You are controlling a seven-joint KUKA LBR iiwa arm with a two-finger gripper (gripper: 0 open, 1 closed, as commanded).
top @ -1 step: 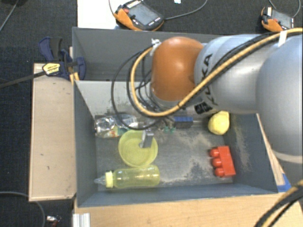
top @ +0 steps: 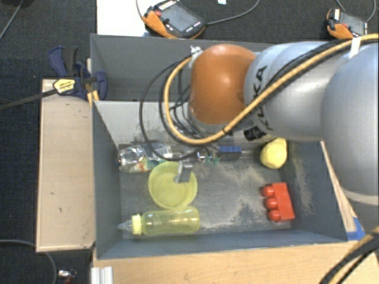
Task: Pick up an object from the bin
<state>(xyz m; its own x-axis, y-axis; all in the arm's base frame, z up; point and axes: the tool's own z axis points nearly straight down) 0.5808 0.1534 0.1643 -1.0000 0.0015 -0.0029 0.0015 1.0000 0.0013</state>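
Note:
My gripper [top: 183,174] hangs below the orange wrist cover, left of the bin's middle. Its tip reaches down onto the far rim of a round yellow-green dish [top: 170,189] that lies flat on the bin floor. A crumpled silvery foil wrapper [top: 135,157] lies just left of the gripper, by the left wall. A pale yellow plastic bottle [top: 166,222] lies on its side along the near wall, right in front of the dish. Nothing shows in the gripper's hold.
A yellow lemon-shaped ball [top: 273,154] rests at the right, partly under the arm. A red studded brick [top: 279,202] lies at the near right. A small blue piece [top: 228,152] peeks out beneath the wrist. Bare grey floor lies between dish and brick.

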